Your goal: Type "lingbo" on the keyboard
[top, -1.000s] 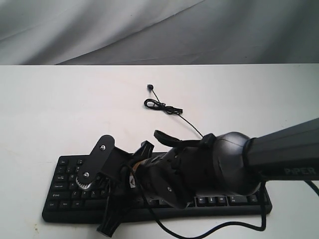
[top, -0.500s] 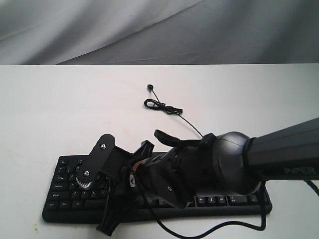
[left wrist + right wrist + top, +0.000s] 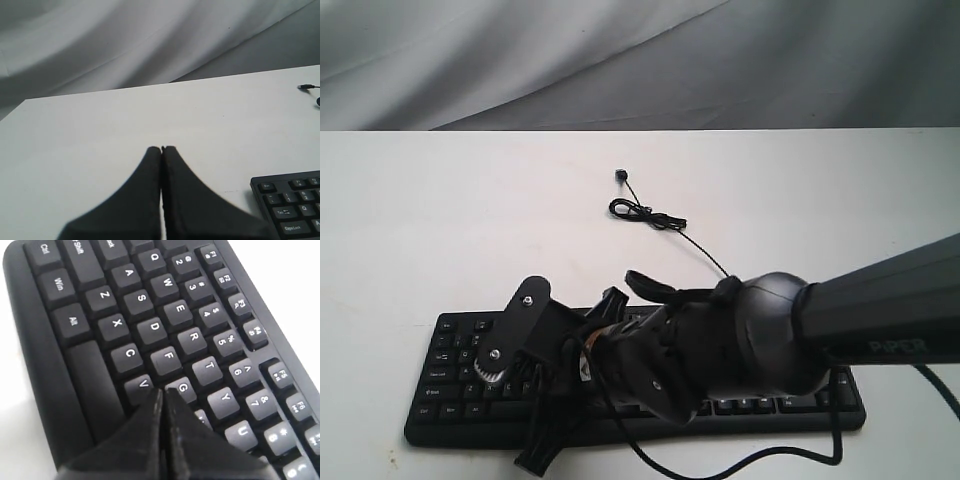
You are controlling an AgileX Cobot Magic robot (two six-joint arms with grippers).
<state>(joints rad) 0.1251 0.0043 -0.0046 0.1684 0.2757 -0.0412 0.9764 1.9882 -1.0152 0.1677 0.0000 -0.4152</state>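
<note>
keyboard (image 3: 150, 335): stiff, light, may slide; tap keys, no grip. left jaws closed, empty; right jaws same, over g/v.

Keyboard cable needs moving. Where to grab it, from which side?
Probably the coiled bundle, coming straight down from above across its narrow width: it lies flat on the table, apart from the keyboard, and the bunched loops give more to pinch.
</note>
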